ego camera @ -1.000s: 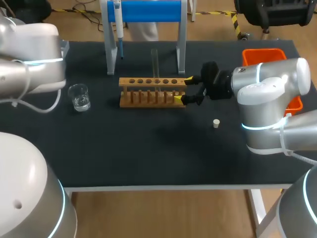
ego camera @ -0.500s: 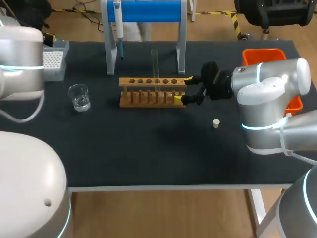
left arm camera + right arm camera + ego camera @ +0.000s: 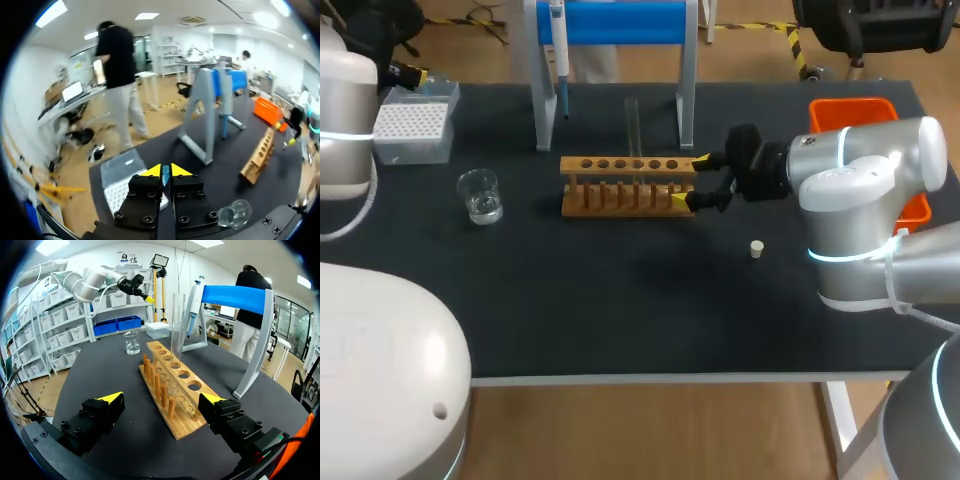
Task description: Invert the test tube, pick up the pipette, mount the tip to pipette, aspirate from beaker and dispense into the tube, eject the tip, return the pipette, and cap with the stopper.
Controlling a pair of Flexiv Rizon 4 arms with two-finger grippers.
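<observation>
The left arm has drawn back toward 9 o'clock, uncovering the tip box point(image 3: 412, 125) at the tabletop's point(image 3: 620, 300) 10 o'clock. Its end effector point(image 3: 165, 172) is closed on a pipette tip. The right end effector point(image 3: 698, 180) has not moved: released, with its fingers either side of the rack's point(image 3: 620, 165) 3 o'clock end. The test tube point(image 3: 632, 125) stands upright in the rack, with the beaker point(image 3: 480, 195) at the rack's 9 o'clock and the stopper point(image 3: 757, 248) at its 4 o'clock.
</observation>
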